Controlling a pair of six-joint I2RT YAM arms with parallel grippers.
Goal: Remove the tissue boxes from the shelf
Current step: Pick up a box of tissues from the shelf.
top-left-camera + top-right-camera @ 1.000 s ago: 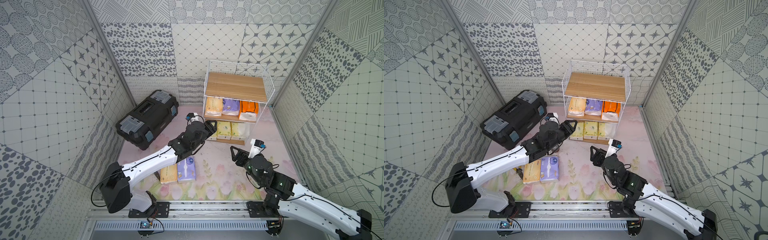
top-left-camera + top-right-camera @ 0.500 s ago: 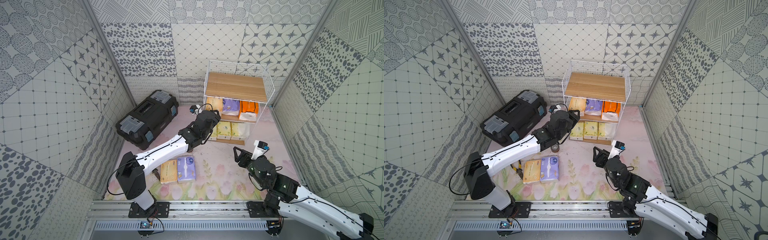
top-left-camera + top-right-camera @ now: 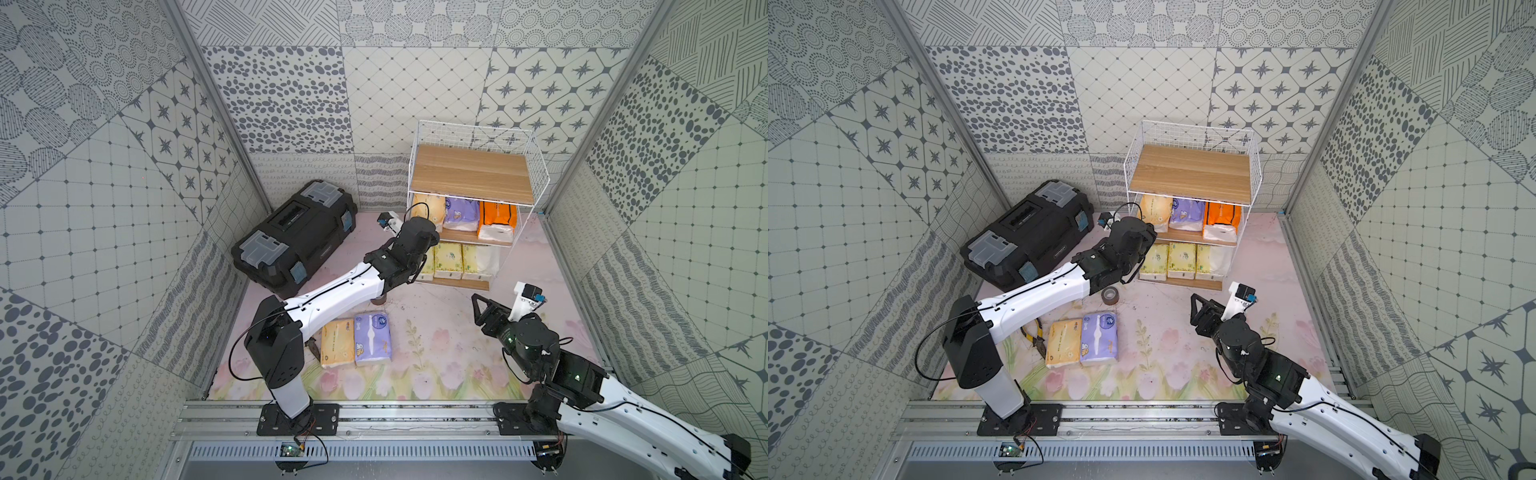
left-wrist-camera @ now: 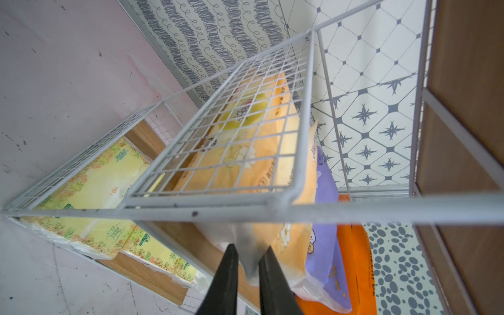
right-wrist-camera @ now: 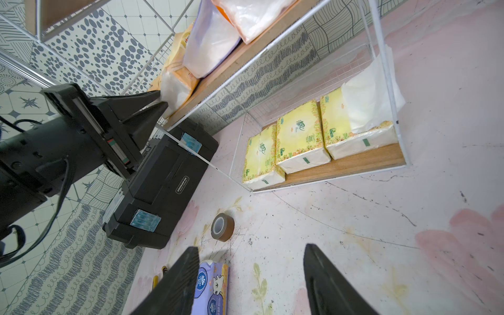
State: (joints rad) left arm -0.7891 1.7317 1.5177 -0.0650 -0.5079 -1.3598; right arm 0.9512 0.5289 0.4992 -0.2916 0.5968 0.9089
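**Left gripper point(image 4: 249, 252) pinches wrapper of pale orange pack point(image 4: 294, 245) on shelf point(image 3: 471, 172)**

The left gripper reaches in at the left end of the shelf's middle board. Its jaws are drawn almost together on the loose, clear wrapper end of the pale orange pack. That pack stands at the board's left edge, against the wire side. A lavender pack point(image 3: 461, 210) and a bright orange pack point(image 3: 496, 212) stand beside it on the same board. Three yellow-green packs point(image 3: 449, 259) sit in a row on the bottom board.

The shelf stands at the far edge of the floral mat point(image 3: 436, 332), toward its right corner. The right gripper point(image 5: 249, 246) hangs over the mat in front of the shelf, jaws wide apart, holding and touching nothing.

Near the mat's front edge, a second pale orange pack point(image 3: 337, 343) and a second lavender pack point(image 3: 372, 338) lie flat, side by side and touching. A black toolbox point(image 3: 295, 232) fills the mat's far left corner. A brown tape roll point(image 3: 1109, 295) sits near the shelf's front left corner.
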